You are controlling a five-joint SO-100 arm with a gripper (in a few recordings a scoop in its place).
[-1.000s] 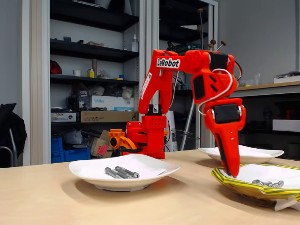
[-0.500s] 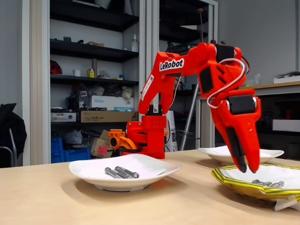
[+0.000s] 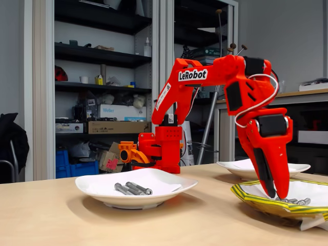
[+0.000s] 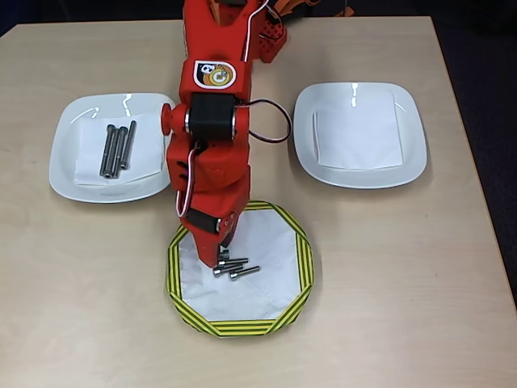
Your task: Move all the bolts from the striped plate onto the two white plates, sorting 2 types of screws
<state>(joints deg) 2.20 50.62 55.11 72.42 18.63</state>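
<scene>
- Pale wooden table [image 4: 388, 307], spread under everything, wide margins bare on all sides of the gripper.
- Red plastic SO-100 arm [image 3: 205, 77], reaching from its base at the far table edge, bent over so the gripper points down.
- Octagon-edged striped plate with yellow rim, dark stripes and white centre [image 4: 299, 267], directly beneath the gripper; same plate [image 3: 256, 201] in the fixed view.
- Glossy white plate carrying long bolts [image 4: 69, 174], off to the gripper's left in the overhead view, well apart from it.
- Second glossy white plate with only a white paper square [image 4: 404, 153], up and to the right of the gripper overhead, also well apart.
- Red two-finger gripper [image 4: 224, 252], tips lowered into the striped plate [image 3: 270, 193], right at the short bolts; fingers close together, but cannot tell whether clamped on anything.
- Three long grey metal bolts [image 4: 117, 148], side by side on the left white plate.
- Cluster of short shiny grey bolts [image 4: 236, 269], at and just below the fingertips, on the striped plate's centre.
</scene>
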